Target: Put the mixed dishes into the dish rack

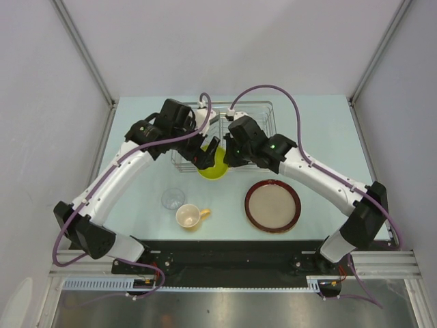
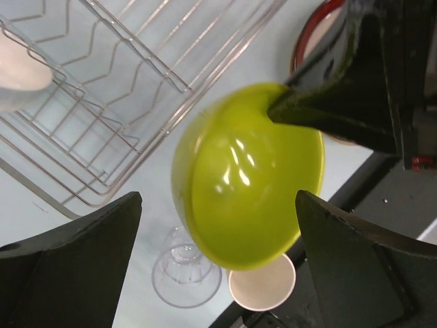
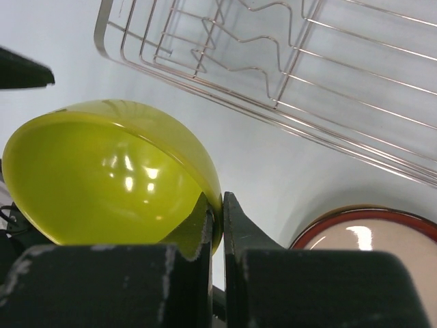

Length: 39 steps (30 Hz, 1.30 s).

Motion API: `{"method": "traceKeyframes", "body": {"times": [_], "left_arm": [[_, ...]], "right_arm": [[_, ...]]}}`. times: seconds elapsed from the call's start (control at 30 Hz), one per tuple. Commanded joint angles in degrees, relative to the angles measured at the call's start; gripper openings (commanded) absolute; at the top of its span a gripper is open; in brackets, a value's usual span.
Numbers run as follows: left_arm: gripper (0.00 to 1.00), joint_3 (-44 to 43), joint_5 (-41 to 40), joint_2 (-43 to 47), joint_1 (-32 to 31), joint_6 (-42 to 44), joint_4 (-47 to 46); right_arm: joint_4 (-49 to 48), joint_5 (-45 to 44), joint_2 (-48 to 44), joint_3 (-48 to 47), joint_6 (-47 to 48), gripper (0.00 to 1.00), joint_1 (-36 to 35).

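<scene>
Right pincer (image 3: 217,205) clenched on the rim of the glossy lime-green bowl (image 3: 102,178), which is held tilted just beside the near edge of the rectangular silver wire dish rack (image 1: 263,106), outside it. Left pincer (image 2: 218,198) released, its jaws spread wide to either side of the bowl. On the pale worktop (image 1: 321,137), nearer the arm bases: small clear glass (image 1: 173,199), tan-yellow handled mug (image 1: 188,216), dark-red-rimmed beige plate (image 1: 273,205).
</scene>
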<state>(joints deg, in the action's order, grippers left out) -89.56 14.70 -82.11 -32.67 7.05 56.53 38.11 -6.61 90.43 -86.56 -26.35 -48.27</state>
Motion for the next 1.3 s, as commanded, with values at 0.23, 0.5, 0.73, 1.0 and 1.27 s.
{"method": "traceKeyframes", "body": {"times": [0.23,0.5,0.73,1.0,1.27], "left_arm": [[0.59,5.01,-5.64,1.07,-0.29,1.91,-6.17],[0.49,5.89,-7.23,1.77,-0.29,2.79,-5.65],[0.01,4.48,-8.54,0.28,-0.29,2.53,-5.12],[0.01,0.45,-18.7,-2.17,-0.29,3.93,-3.37],[0.0,-6.06,-35.95,-7.01,-0.21,11.14,-5.2]], "right_arm": [[-2.69,0.46,-3.5,-0.27,-0.99,0.0,0.37],[-3.21,-0.33,-4.56,1.13,-1.25,0.0,1.07],[-3.39,-1.38,-5.09,1.66,-1.6,0.0,0.72],[-2.78,-3.58,-4.74,2.45,-2.39,0.58,0.99],[1.0,-7.27,-8.59,5.08,-3.27,1.0,3.79]]}}
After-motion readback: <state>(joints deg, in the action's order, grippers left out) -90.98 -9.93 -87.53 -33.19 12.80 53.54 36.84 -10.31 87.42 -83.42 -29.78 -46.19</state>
